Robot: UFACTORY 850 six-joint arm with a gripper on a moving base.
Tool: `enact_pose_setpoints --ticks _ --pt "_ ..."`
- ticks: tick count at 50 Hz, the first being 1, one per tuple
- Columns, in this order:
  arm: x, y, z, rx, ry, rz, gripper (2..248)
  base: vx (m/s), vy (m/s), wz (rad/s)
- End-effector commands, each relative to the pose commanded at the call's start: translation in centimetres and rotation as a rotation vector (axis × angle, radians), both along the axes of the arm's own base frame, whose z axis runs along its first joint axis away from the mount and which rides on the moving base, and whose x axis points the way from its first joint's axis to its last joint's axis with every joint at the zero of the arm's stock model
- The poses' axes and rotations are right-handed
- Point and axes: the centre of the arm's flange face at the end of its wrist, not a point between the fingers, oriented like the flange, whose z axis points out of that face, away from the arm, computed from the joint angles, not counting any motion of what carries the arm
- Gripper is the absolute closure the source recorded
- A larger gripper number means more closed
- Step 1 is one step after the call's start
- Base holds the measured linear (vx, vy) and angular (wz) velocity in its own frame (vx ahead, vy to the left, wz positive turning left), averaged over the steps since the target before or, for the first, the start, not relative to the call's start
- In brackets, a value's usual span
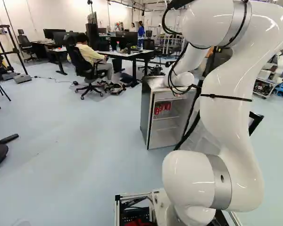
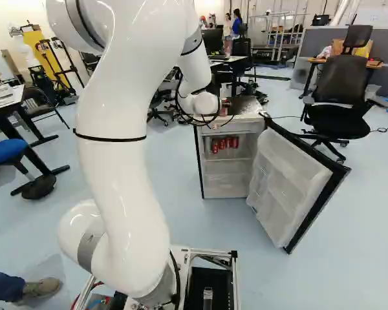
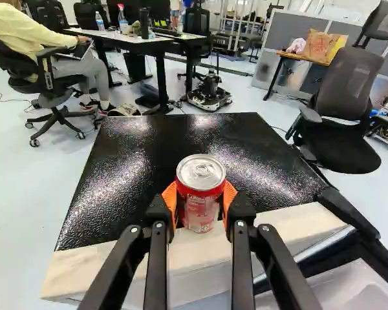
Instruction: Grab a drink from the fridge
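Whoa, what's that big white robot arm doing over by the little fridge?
The robot arm has a red drink can in its gripper, with a pad pressed on each side. The can is upright, by the front edge of the fridge's top; I can't tell whether it touches it. The fridge door is wide open, and more red cans are inside.
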Motion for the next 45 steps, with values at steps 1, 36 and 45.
enact_pose_setpoints --ticks 1,36,45 --pt "0.0 0.0 0.0 0.0 0.0 0.0 159 0.0 0.0 0.0" --pt "-1.9 0.1 0.2 0.003 0.011 -0.008 3 0.0 0.0 0.0" --pt "-3.7 0.2 0.4 0.006 0.019 -0.016 3 0.0 0.0 0.0"
